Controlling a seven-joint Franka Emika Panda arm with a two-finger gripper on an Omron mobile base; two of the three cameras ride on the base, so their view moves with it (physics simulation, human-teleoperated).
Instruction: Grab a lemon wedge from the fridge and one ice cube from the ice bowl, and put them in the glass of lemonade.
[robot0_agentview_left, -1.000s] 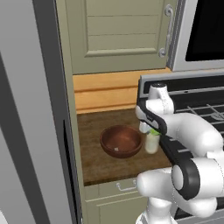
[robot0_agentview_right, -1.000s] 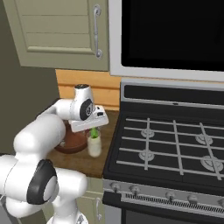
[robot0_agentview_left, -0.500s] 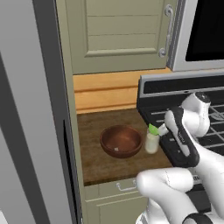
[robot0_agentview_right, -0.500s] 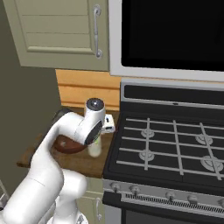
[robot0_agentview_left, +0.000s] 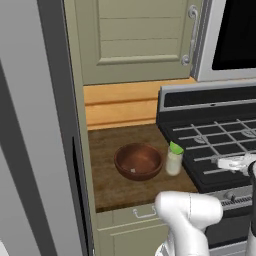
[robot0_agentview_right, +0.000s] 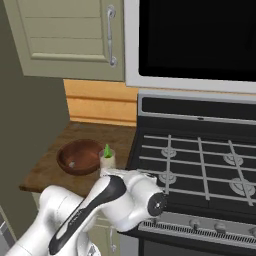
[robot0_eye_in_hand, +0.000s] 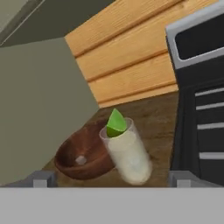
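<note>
The ice bowl (robot0_agentview_left: 138, 161) sits on the brown table (robot0_agentview_left: 107, 186) and holds one small pale ice cube (robot0_agentview_left: 132, 170) on its floor, toward its near side. Just beside the bowl, on the stove (robot0_agentview_right: 200, 170) side, stands the glass of lemonade (robot0_agentview_left: 174, 160), upright, filled with pale cream-yellow liquid and carrying a bright green wedge (robot0_eye_in_hand: 116, 123) at its rim; whether glass and bowl touch I cannot tell. In the hand view the two fingers (robot0_eye_in_hand: 41, 179) stand wide apart at the bottom corners and hold nothing. The glass (robot0_eye_in_hand: 127, 155) lies ahead of them, between the two tips and leaning in that tilted view, well clear of either one. The bowl (robot0_eye_in_hand: 83, 155) lies just behind the glass, nearer one finger, with the cube (robot0_eye_in_hand: 80, 160) showing as a pale speck inside it. The gripper (robot0_eye_in_hand: 109, 180) touches neither container.
</note>
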